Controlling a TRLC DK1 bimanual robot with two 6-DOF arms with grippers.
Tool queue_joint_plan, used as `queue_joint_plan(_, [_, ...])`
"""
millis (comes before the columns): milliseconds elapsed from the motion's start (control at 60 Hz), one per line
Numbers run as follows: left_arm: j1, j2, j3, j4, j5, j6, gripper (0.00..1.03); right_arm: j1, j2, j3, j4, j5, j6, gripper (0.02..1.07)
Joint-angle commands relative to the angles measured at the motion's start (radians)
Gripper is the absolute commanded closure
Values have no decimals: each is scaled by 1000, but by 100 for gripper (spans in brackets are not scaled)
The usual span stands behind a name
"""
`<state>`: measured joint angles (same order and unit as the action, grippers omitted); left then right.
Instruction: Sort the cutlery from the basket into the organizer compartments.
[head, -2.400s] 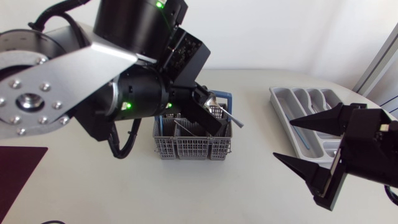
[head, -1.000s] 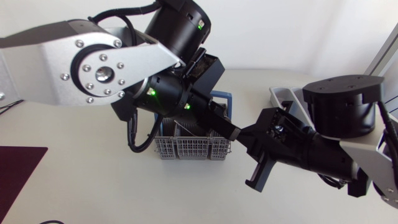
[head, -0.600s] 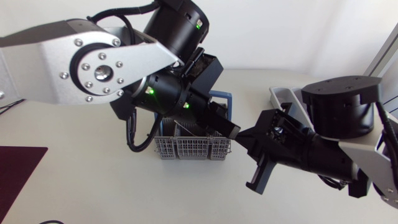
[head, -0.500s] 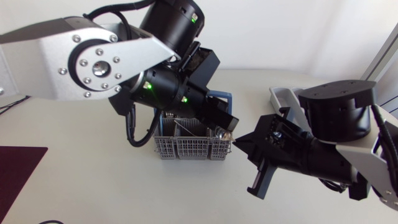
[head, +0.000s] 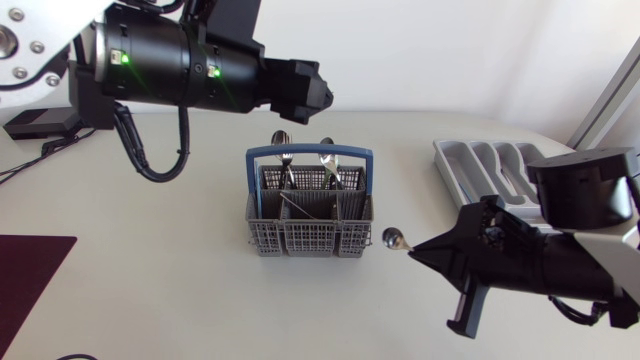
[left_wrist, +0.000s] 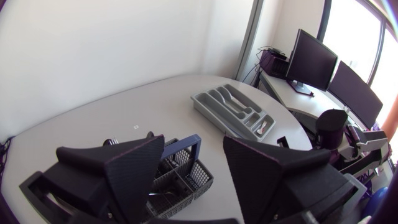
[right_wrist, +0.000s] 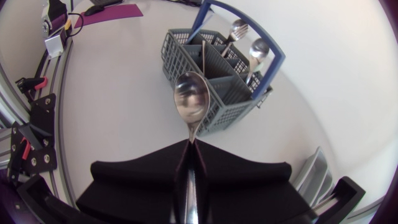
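Observation:
The grey cutlery basket (head: 310, 222) with a blue handle stands mid-table, several utensils (head: 325, 160) upright in its far compartments. My right gripper (head: 418, 251) is just to its right, shut on the handle of a silver spoon (head: 392, 238) whose bowl points at the basket. In the right wrist view the spoon (right_wrist: 191, 99) sticks out from the shut gripper (right_wrist: 189, 146) toward the basket (right_wrist: 214, 84). My left gripper (head: 315, 95) hangs above and behind the basket. In the left wrist view the gripper (left_wrist: 194, 149) is open and empty, the basket (left_wrist: 180, 177) below it.
The grey organizer (head: 485, 165) with long compartments lies at the table's right, its near end hidden behind my right arm; it also shows across the table as the organizer (left_wrist: 231, 113). A dark red mat (head: 25, 275) lies at the table's left edge.
My left gripper opened, let go of the spoon and drew back up and left from the basket. My right gripper, shut on the spoon, carried it right and toward the table's near edge.

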<state>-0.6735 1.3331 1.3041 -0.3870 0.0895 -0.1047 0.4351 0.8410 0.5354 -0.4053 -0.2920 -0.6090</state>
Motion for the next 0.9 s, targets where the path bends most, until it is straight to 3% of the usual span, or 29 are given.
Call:
queue_joint_plan(0, [32, -12, 27, -18, -5, 10, 35, -144, -6, -15, -52, -78, -124, 101])
queue_joint_plan(150, [49, -17, 21, -38, -60, 59, 35, -381, 35, 15, -153, -200, -345, 101])
queue_joint_plan(433, [88, -14, -39, -47, -96, 131, 35, -799, 333, 153, -283, -332, -791, 101])
queue_joint_plan(667, [106, -12, -114, -24, -120, 175, 35, -1046, 681, 376, -360, -346, -1098, 101])
queue_joint_plan(883, [100, -9, -146, -6, -142, 188, 35, -1138, 869, 549, -395, -332, -1239, 96])
